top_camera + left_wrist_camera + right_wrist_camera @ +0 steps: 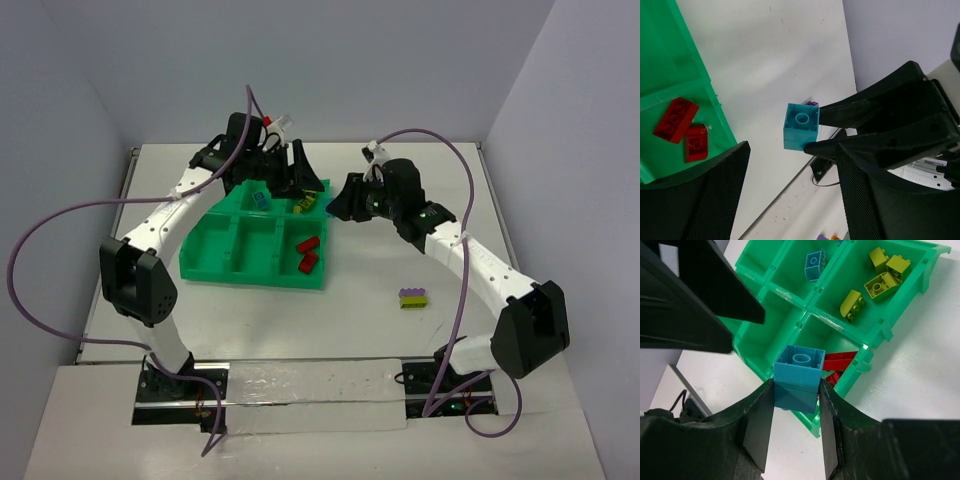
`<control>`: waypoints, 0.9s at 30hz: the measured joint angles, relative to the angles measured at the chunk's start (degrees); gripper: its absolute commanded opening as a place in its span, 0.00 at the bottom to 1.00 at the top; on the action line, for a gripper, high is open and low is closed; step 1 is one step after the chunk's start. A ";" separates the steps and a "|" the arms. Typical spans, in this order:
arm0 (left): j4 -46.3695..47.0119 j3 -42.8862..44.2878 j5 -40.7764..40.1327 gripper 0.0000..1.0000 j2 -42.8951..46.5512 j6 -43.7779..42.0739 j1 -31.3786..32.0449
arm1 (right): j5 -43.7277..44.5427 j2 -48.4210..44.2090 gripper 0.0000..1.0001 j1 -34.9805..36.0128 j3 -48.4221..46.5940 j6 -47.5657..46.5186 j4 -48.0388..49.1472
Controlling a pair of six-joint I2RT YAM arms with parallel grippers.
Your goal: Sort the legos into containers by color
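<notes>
My right gripper [796, 390] is shut on a cyan lego [799, 371], a small stack of two bricks, held in the air just off the green tray's [790, 335] corner. My left gripper [792, 167] is open with nothing between its mesh pads. That cyan lego [801, 126] hangs just beyond its fingertips, pinched by the right gripper's black fingers [850, 114]. In the tray's containers lie two red legos [675, 119], several yellow-green legos [881, 284] and a blue lego [815, 264]. From above, both grippers meet at the tray's [215, 272] back right corner.
A purple brick stacked on a yellow-green one [413, 298] lies on the white table to the right of the tray. The left arm [170, 215] arches over the tray's left side. Grey walls close off the table's back and sides.
</notes>
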State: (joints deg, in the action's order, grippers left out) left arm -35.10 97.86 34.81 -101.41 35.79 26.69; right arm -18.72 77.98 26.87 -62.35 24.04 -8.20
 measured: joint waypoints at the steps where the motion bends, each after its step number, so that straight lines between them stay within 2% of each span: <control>1: 0.17 -0.09 0.13 0.76 -0.38 0.10 0.30 | -0.04 0.00 0.09 0.09 0.00 -0.16 -0.02; 11: 1.43 -0.07 1.64 0.74 -4.28 0.41 2.79 | -0.21 -0.03 0.09 0.95 -0.01 -1.44 -0.20; 18: 1.33 0.00 2.83 0.63 -6.03 0.40 3.59 | -0.17 -0.03 0.09 1.03 -0.01 -1.53 -0.31; 20: 1.33 0.02 3.11 0.55 -6.15 0.40 3.59 | -0.16 -0.03 0.09 1.03 -0.01 -1.60 -0.35; 22: 1.34 0.14 3.61 0.43 -6.19 0.48 3.59 | -0.17 -0.03 0.09 1.04 -0.02 -1.63 -0.41; 24: 1.43 0.58 4.49 0.20 -6.20 0.58 3.61 | -0.15 -0.03 0.09 1.14 0.00 -1.63 -0.46; 26: 1.52 0.80 4.74 0.05 -6.20 0.43 3.65 | -0.09 -0.07 0.09 1.18 -0.02 -1.66 -0.43; 27: 1.48 0.81 4.93 0.01 -6.20 0.45 3.65 | -0.08 -0.09 0.09 1.18 -0.02 -1.65 -0.42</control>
State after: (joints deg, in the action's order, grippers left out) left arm -33.62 98.67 39.73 -107.61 36.24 30.35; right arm -18.81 77.89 28.05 -62.37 22.39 -8.62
